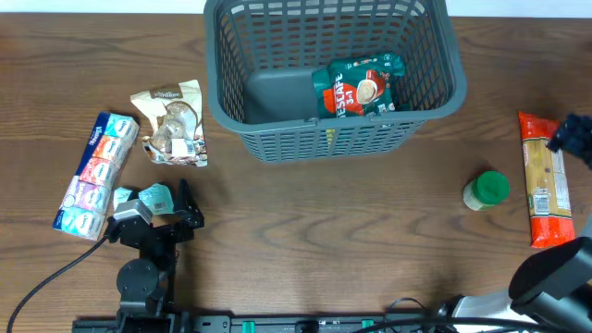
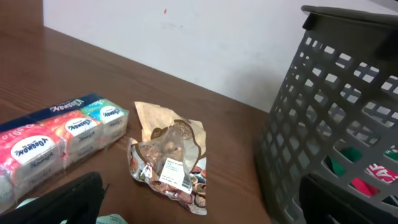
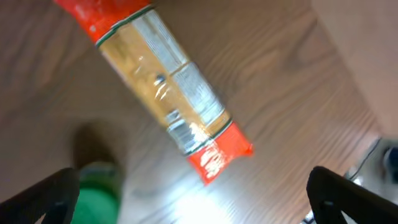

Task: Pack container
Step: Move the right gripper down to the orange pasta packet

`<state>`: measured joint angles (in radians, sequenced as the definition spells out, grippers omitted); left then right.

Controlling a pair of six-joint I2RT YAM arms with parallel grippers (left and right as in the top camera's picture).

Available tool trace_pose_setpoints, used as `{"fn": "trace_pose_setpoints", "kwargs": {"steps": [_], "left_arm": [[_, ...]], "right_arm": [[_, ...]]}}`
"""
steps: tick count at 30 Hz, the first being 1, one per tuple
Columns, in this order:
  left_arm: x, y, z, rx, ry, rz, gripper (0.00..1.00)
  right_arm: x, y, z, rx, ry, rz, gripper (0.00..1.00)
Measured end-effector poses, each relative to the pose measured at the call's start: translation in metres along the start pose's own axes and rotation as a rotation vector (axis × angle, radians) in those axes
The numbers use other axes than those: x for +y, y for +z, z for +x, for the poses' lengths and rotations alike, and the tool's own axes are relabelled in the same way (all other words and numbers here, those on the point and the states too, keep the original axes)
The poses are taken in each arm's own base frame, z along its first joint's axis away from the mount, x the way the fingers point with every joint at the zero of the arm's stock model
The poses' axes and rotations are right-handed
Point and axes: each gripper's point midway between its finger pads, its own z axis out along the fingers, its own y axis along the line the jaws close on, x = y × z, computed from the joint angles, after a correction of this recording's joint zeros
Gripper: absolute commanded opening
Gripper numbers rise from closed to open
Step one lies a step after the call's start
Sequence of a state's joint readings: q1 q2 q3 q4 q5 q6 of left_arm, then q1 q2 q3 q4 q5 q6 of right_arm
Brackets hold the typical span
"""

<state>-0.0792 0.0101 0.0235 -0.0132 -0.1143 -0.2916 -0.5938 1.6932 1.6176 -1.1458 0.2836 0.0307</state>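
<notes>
The dark grey lattice basket (image 1: 425, 102) stands at the back middle of the table. A green coffee bag (image 1: 359, 86) lies inside it. The basket's side fills the right of the left wrist view (image 2: 329, 112). My left gripper (image 1: 189, 215) (image 2: 199, 208) is open and empty, low over the table. It points at a clear snack bag (image 1: 173, 125) (image 2: 169, 158). My right gripper (image 1: 572, 137) (image 3: 196, 199) is open and empty. It hovers over a red-ended pasta pack (image 1: 542, 180) (image 3: 161, 87) and beside a green-lidded jar (image 1: 487, 190) (image 3: 96, 199).
A multi-pack of tissues (image 1: 94, 171) (image 2: 56, 140) lies at the far left. A small teal packet (image 1: 148, 197) (image 2: 109, 219) lies by the left wrist. Cables run along the table's front edge.
</notes>
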Motion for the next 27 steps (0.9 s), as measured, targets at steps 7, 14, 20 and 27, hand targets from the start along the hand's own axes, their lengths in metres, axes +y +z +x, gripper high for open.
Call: {"fn": "trace_pose_setpoints", "kwargs": {"steps": [7, 14, 20, 27], "left_arm": [[0.0, 0.0, 0.0, 0.0, 0.0, 0.0, 0.98], [0.0, 0.0, 0.0, 0.0, 0.0, 0.0, 0.99], [0.0, 0.0, 0.0, 0.0, 0.0, 0.0, 0.99], [0.0, 0.0, 0.0, 0.0, 0.0, 0.0, 0.99]], "right_arm": [[0.006, 0.03, 0.001, -0.027, -0.124, -0.025, 0.99], [0.016, 0.079, 0.016, 0.045, -0.192, -0.04, 0.99], [0.029, 0.132, 0.037, 0.17, -0.231, -0.056, 0.99], [0.04, 0.161, 0.039, 0.187, -0.233, -0.071, 0.99]]}}
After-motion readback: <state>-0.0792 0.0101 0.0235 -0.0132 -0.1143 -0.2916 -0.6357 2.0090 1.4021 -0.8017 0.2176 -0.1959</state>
